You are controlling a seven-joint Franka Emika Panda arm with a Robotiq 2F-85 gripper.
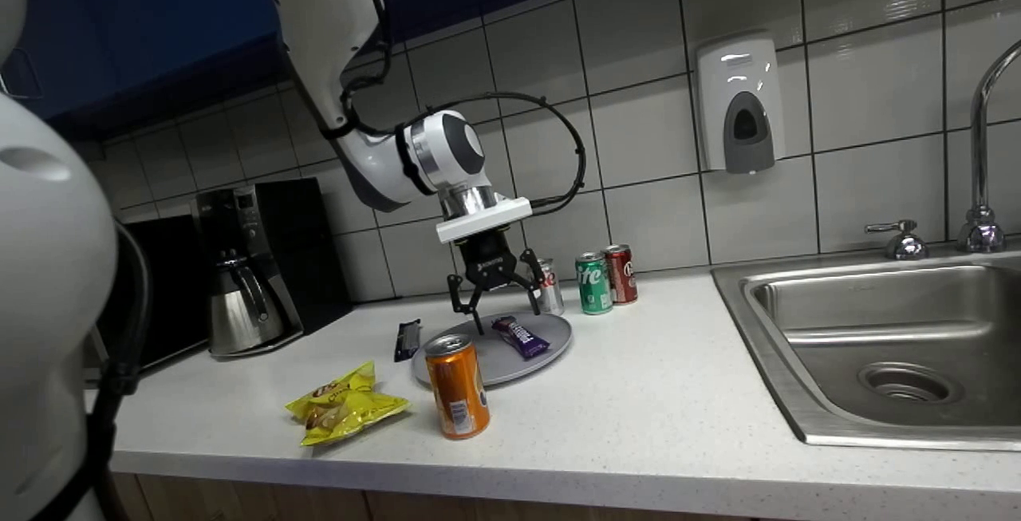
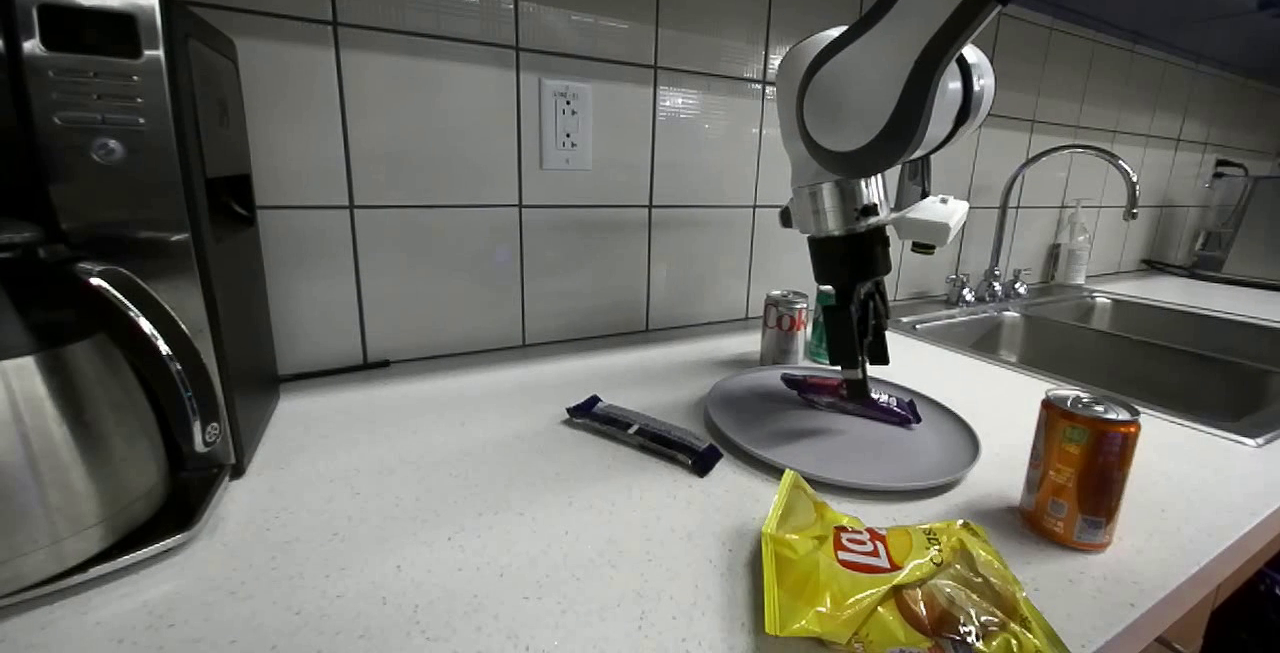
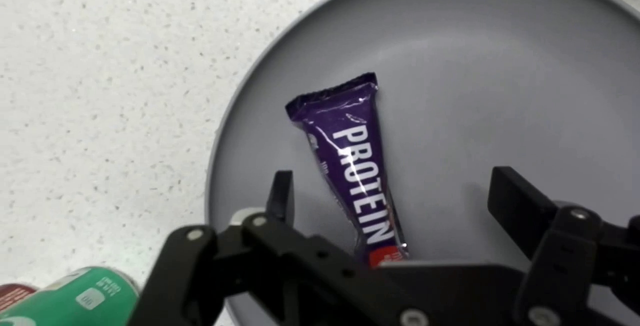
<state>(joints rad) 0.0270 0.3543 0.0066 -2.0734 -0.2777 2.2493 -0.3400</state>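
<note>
Purple-wrapped PROTEIN bar (image 3: 357,166) lies on the grey plate (image 3: 500,81), between the widely spread fingers (image 3: 520,206) of the gripper (image 1: 508,322); nothing is pinched. Placement is off-centre, nearer the finger at left in the wrist view. Judged risks: uneven contact could shove the bar sideways; fingertips set too low could drag the plate. Clearance on both flanks shows in the wrist view; in an exterior view a finger (image 2: 858,383) hides the bar's middle. A second wrapped bar (image 2: 645,435), left of the plate in both exterior views, is outside the wrist view.
</note>
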